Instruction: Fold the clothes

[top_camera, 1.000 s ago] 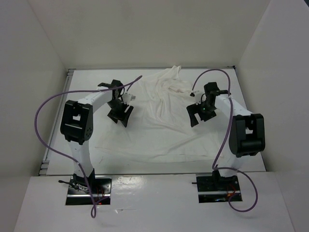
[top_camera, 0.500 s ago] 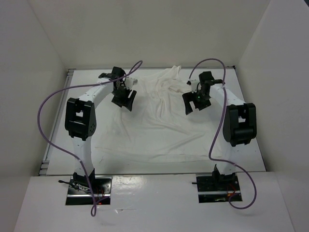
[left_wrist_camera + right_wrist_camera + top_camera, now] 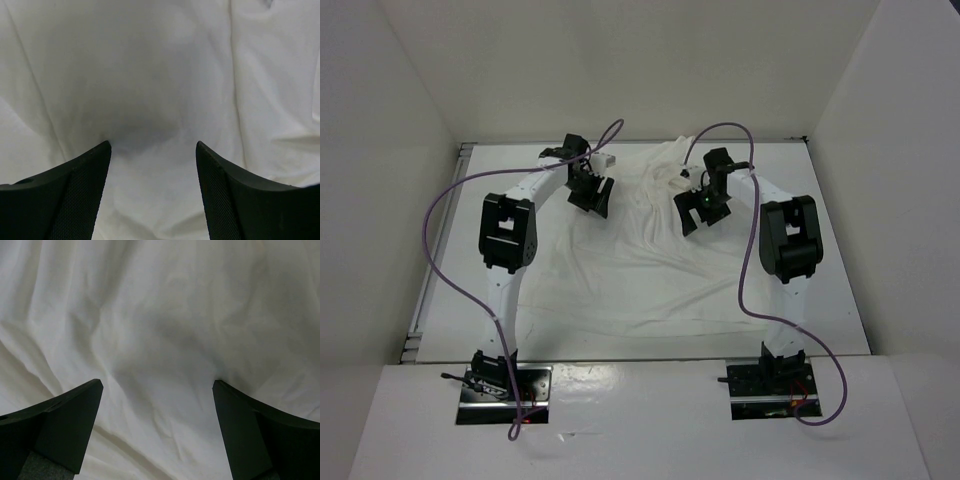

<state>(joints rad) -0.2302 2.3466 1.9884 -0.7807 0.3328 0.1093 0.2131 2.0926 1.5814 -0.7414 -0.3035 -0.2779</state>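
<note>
Your left gripper [image 3: 592,196] and right gripper [image 3: 698,212] hang open, empty, over the shirt [image 3: 640,275]; pinch its far edge evenly.

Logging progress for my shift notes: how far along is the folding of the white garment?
Done: nothing folded; the garment lies spread and wrinkled. In hand: left end effector and right end effector are open over its far part, holding nothing. Left: grasping and every fold.

Garment [image 3: 160,75] edges off-frame in both wrist views (fingers [image 3: 60,420] partly too)
</note>
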